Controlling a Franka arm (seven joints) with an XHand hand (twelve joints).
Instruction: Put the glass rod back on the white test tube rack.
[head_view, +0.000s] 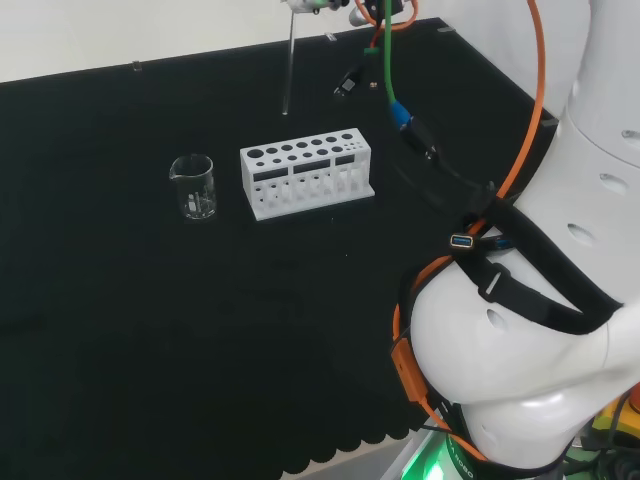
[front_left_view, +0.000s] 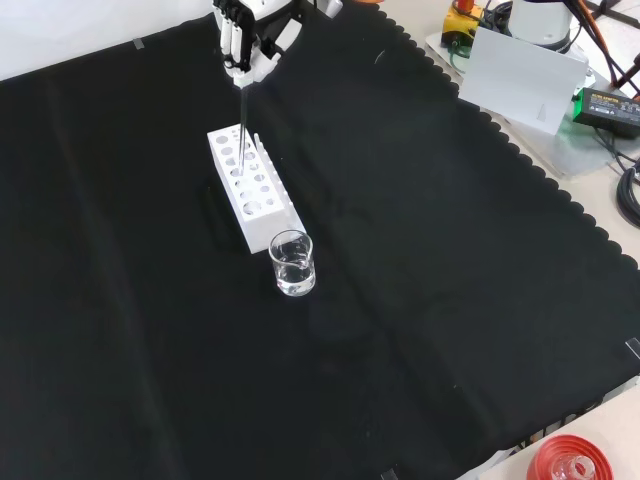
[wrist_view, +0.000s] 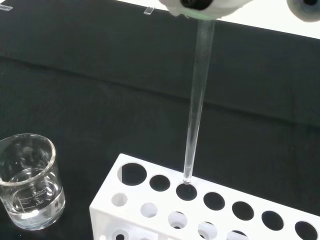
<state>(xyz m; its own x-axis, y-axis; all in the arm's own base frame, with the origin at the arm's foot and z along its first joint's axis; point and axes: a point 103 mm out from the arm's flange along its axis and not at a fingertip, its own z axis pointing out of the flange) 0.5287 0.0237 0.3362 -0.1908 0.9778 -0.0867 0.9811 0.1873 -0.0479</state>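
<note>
A bench draped in black cloth (front_left_view: 420, 300) carries a white test tube rack (front_left_view: 250, 190) standing on it. Just beside one short end of the rack stands a small clear beaker (front_left_view: 292, 263) with clear liquid at its bottom, not touching the rack.

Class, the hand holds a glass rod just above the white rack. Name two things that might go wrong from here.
1. The glass rod's tip hangs at a hole's edge in the white rack; it might catch the rim.
2. The hand grips only the rod's top, so it might tilt.
</note>
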